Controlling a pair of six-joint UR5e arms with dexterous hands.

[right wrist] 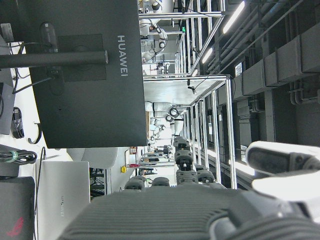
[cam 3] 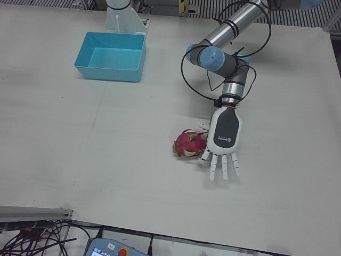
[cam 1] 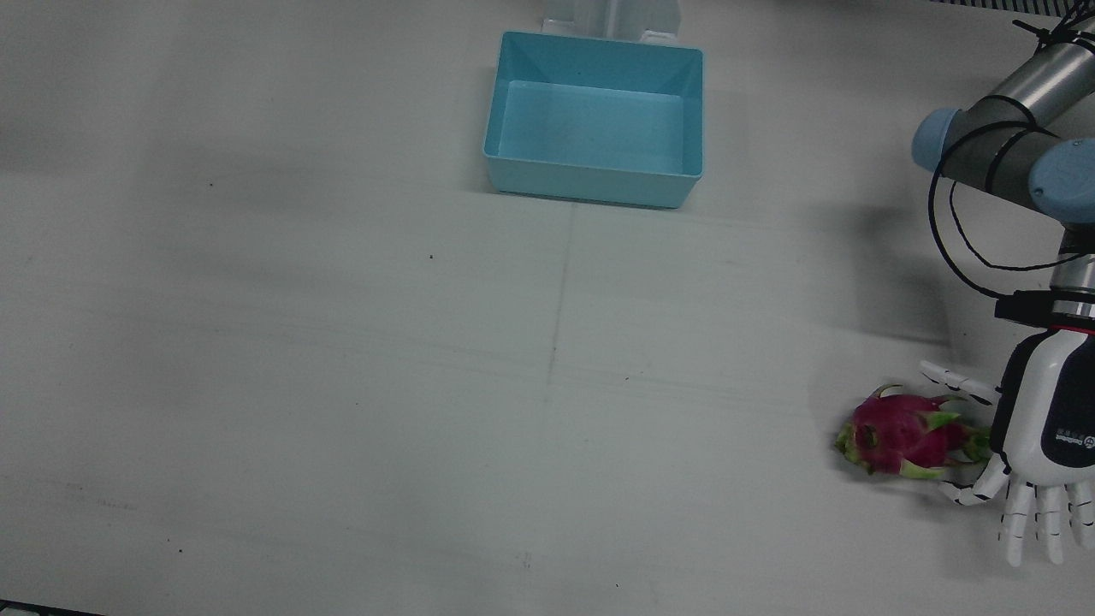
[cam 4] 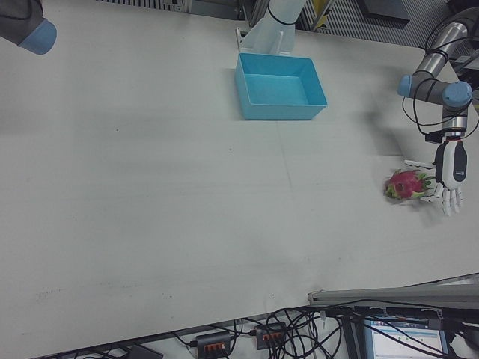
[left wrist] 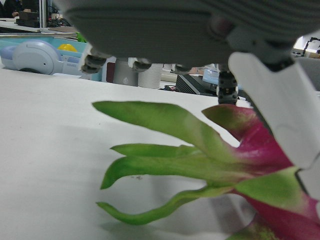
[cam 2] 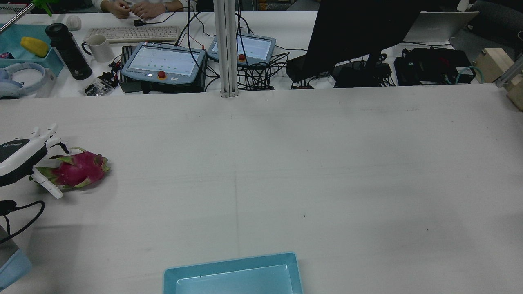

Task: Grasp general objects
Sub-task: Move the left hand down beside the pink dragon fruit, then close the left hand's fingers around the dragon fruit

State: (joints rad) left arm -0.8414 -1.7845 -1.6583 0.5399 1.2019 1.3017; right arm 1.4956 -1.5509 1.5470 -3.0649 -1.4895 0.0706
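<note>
A pink dragon fruit (cam 1: 902,435) with green scales lies on the white table near the left arm's side. It also shows in the rear view (cam 2: 79,169), the left-front view (cam 3: 187,144) and the right-front view (cam 4: 404,184). My left hand (cam 1: 1045,432) is low over the table right beside it, open, with its fingers spread and straight. Its thumb and one finger straddle the fruit's leafy end (left wrist: 165,165). My right hand (right wrist: 200,210) shows only in its own view, raised and pointing at a monitor and the ceiling, holding nothing.
An empty light blue bin (cam 1: 590,184) stands at the middle of the table's robot side, far from the fruit; it also shows in the left-front view (cam 3: 109,72). Beyond the far edge are a monitor (cam 2: 359,32), teach pendants (cam 2: 163,61) and cables.
</note>
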